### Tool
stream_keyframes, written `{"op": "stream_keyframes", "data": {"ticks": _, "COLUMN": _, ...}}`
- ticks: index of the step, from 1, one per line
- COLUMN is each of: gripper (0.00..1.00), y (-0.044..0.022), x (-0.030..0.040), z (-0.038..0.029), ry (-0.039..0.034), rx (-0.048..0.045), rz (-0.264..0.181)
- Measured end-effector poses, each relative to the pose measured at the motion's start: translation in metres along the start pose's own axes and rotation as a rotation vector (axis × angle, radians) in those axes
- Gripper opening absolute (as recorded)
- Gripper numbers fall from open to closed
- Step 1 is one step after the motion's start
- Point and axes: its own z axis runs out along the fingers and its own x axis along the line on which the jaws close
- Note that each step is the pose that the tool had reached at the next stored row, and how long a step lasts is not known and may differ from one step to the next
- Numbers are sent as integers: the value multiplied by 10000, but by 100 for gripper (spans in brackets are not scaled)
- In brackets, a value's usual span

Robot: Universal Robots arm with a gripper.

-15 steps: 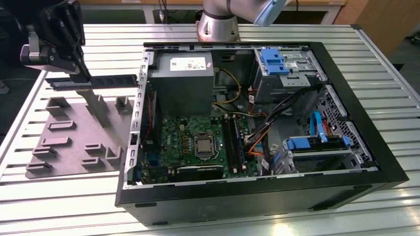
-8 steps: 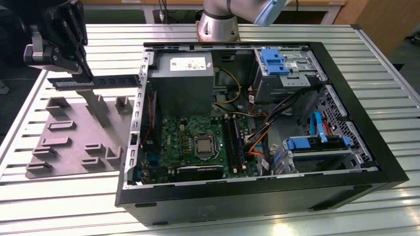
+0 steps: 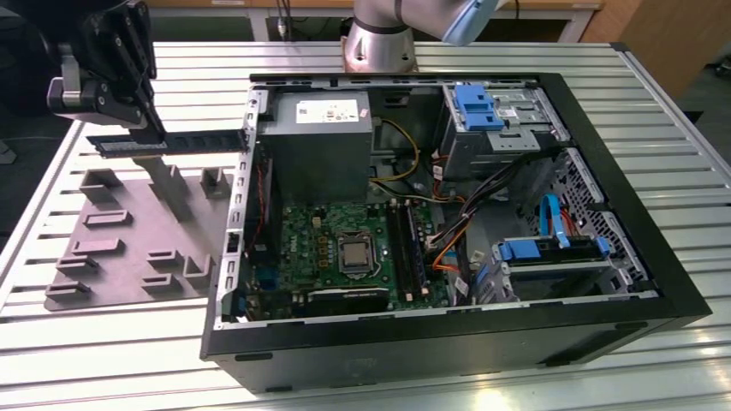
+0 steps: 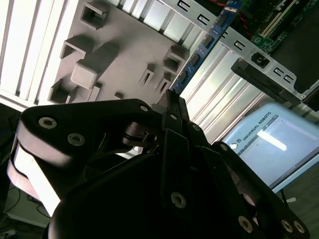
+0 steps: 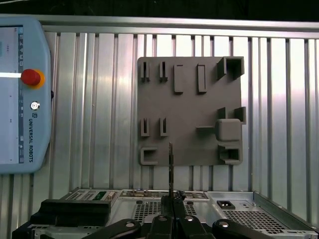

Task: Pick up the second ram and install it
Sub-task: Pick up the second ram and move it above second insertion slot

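At the exterior view's upper left, the black end effector [image 3: 143, 133] clamps the thin dark-blue second ram [image 3: 200, 140]; grey moulded fixture plate [image 3: 128, 221] below.

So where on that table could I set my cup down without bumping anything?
The bare slats at the exterior view's lower left, bordered by the grey plate and the computer case, are free. Crowded: the plate's posts, with the pincer holding the ram over them, and inside the case.
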Motion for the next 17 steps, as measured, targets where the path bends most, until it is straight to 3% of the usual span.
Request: {"op": "stream_keyframes", "data": {"ticks": 17, "gripper": 12, "y": -96, "x": 1, "z": -4, "ry": 0, "rx": 0, "rz": 0}}
